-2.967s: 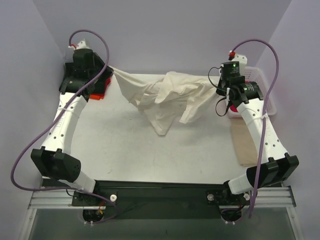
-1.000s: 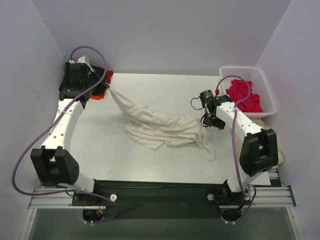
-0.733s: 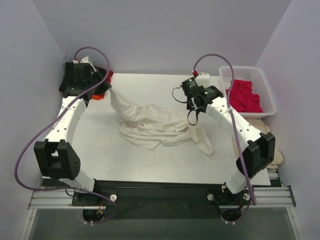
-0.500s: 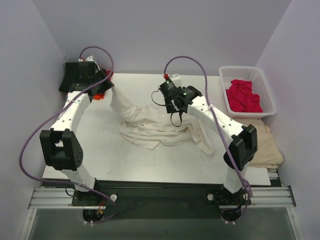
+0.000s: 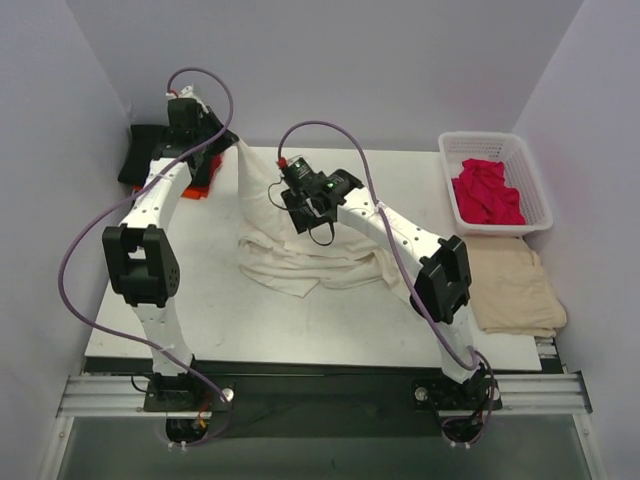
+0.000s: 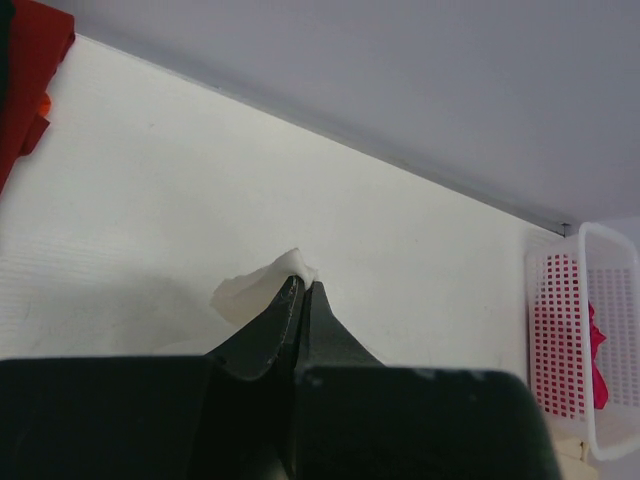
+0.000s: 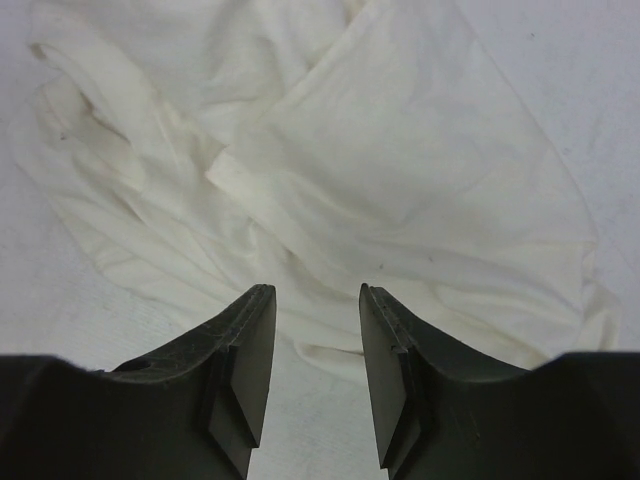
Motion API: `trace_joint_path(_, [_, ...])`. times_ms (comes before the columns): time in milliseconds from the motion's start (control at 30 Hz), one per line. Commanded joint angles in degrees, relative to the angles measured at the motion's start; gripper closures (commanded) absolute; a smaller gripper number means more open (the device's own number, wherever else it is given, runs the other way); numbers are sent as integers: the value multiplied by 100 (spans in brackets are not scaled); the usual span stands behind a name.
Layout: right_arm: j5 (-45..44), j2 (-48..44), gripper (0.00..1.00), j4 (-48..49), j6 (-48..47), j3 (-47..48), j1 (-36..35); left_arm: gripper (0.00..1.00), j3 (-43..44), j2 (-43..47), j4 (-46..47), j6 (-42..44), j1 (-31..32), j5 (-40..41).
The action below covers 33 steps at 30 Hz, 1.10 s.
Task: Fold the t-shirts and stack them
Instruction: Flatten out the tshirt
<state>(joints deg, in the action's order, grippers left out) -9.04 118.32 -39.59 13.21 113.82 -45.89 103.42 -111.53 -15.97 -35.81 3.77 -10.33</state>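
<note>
The large cream-white t-shirt [image 5: 300, 258] lies crumpled in the middle of the table, with one corner drawn up toward the back left. My left gripper [image 5: 233, 144] is shut on that corner, and a bit of cream cloth [image 6: 256, 291] pokes out past the left gripper's [image 6: 301, 287] tips. My right gripper [image 5: 308, 205] hovers above the shirt's left half. In the right wrist view the right gripper [image 7: 315, 300] is open, with the cream-white t-shirt [image 7: 400, 180] below it and nothing between the fingers. A crimson t-shirt [image 5: 487, 193] fills the basket. Black [image 5: 145, 160] and orange-red [image 5: 203, 181] t-shirts lie at the back left.
The white lattice basket [image 5: 532, 195] stands at the back right. A folded beige cloth pad [image 5: 512, 288] lies in front of it at the table's right edge. Both arms stretch over the table's back half. Walls close in the back and both sides.
My right arm has swung left across the table, from beside the basket to over the shirt. My left gripper carried the shirt corner lower, still at the back left.
</note>
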Motion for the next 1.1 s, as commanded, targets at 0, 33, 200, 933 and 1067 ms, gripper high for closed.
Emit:
trace_joint_path(0, [455,129,60,-119,-161,272,-104,100,556,-307,349,-128,53,-49])
trace_joint_path(33, [525,156,59,-119,-161,298,-122,100,713,-361,270,-93,71,47])
trace_joint_path(200, [842,498,57,-84,-170,456,-227,100,873,-589,296,-110,115,127])
trace_joint_path(933, [921,1834,57,320,-161,1336,-25,100,135,-80,-20,127,133,128])
trace_joint_path(1067, [737,1984,56,391,-161,1362,-25,100,38,43,-38,153,115,110])
